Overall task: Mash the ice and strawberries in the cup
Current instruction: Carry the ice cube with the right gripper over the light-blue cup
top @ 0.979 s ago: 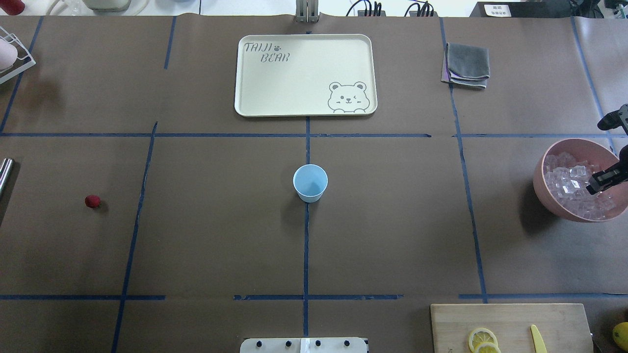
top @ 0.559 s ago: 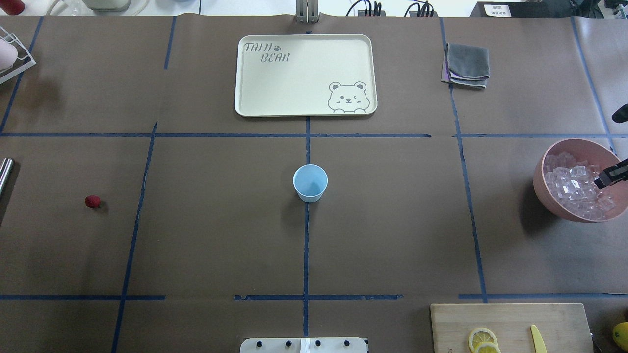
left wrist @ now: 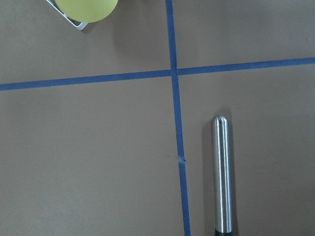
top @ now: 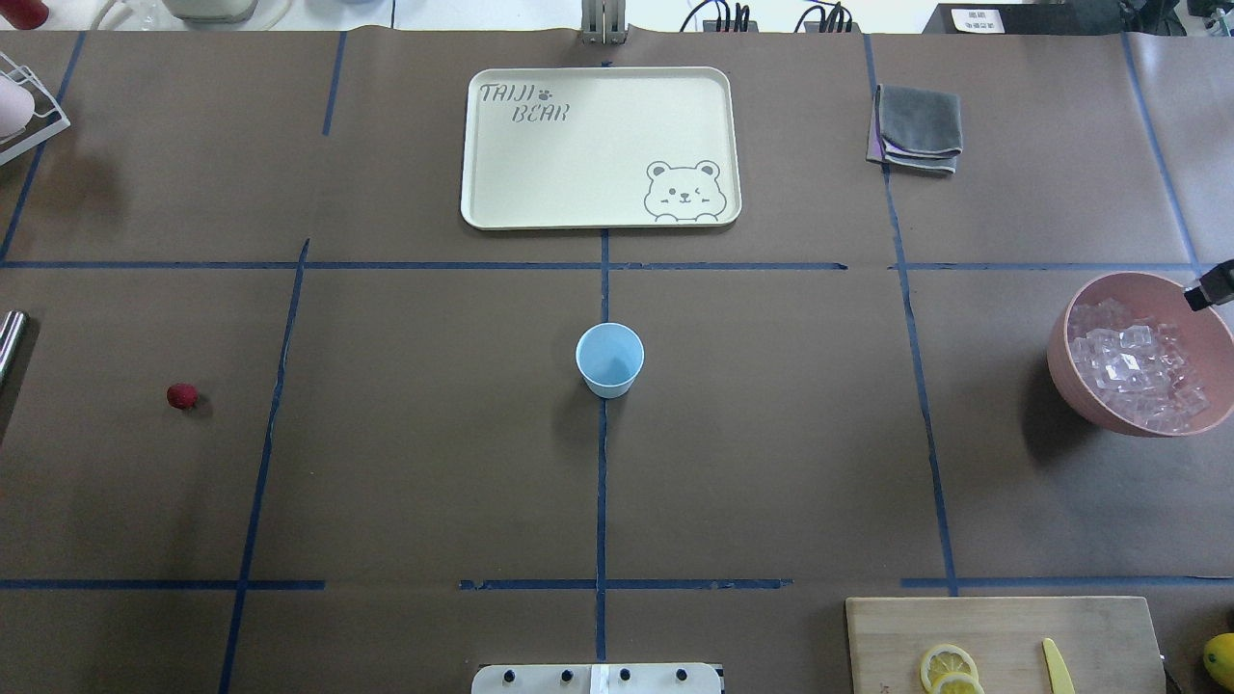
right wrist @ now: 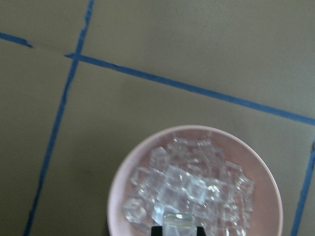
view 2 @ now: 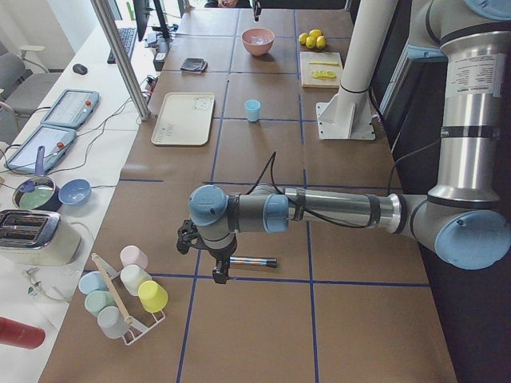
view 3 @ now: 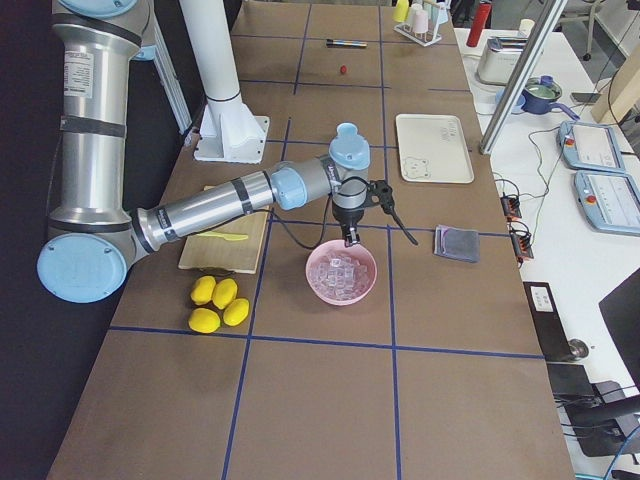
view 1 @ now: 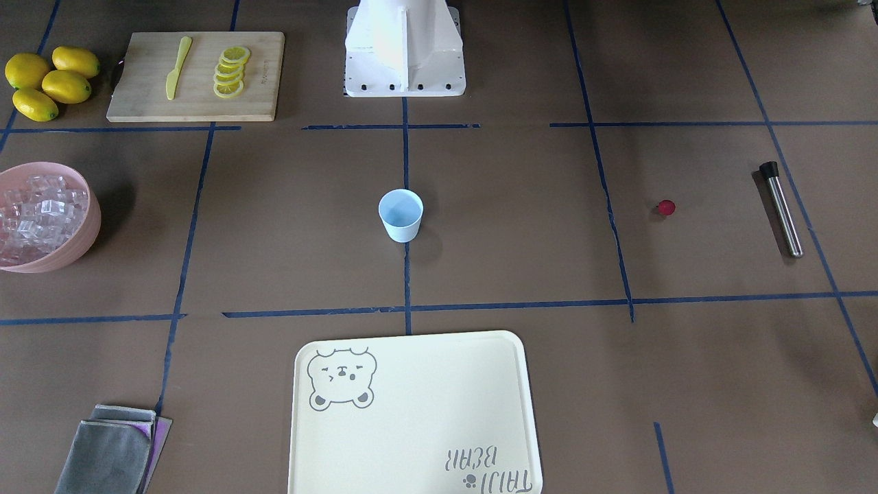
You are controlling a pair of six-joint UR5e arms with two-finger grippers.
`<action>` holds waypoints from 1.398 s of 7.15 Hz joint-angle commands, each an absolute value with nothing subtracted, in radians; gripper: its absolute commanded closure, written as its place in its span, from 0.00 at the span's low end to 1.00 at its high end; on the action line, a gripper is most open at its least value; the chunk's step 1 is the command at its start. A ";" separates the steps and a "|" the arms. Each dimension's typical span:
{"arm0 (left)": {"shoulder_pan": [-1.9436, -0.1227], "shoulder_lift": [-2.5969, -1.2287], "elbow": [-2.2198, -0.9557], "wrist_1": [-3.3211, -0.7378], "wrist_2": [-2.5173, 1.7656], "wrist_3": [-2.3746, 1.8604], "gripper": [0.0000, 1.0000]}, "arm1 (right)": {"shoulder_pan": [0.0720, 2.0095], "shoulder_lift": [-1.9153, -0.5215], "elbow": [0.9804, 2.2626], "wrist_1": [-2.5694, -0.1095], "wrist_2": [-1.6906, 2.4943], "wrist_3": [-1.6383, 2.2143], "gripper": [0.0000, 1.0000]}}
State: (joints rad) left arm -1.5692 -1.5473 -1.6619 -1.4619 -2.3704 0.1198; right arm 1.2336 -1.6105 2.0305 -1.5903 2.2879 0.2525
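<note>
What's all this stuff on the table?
cup: one, pale blue, centre
strawberry: one, dark red, robot's left
ice: many, clear, in bowl
bowl: one, pink, robot's right
tray: one, cream, far middle
cloths: stack, grey, far right
cutting board: one, wooden, near right
lemon slices: several, yellow, on board
knife: one, yellow, on board
lemons: four, yellow, beside board
metal rod: one, silver, left end
left gripper: one, black, above rod
right gripper: one, black, above bowl, holding ice

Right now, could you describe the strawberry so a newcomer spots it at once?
From the cream bear tray, come to the pale-blue cup at the table's centre. Far to its left in the overhead view lies the strawberry: small, round, dark red, unlike the long steel rod beyond.
</note>
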 commanded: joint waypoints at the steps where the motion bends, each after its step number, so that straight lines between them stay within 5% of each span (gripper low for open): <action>1: -1.569 -1.546 -1.663 -1.462 -2.370 0.120 0.00 | 1.142 -1.354 2.033 -1.733 2.307 0.448 1.00; 5: -1.569 -1.546 -1.655 -1.462 -2.370 0.117 0.00 | 0.711 -0.975 1.894 -1.735 2.046 1.038 1.00; 7: -1.569 -1.546 -1.651 -1.462 -2.370 0.118 0.00 | 0.594 -0.756 1.681 -1.732 1.950 1.174 1.00; 10: -1.569 -1.546 -1.646 -1.462 -2.370 0.120 0.00 | 0.545 -0.723 1.631 -1.721 1.904 1.200 0.98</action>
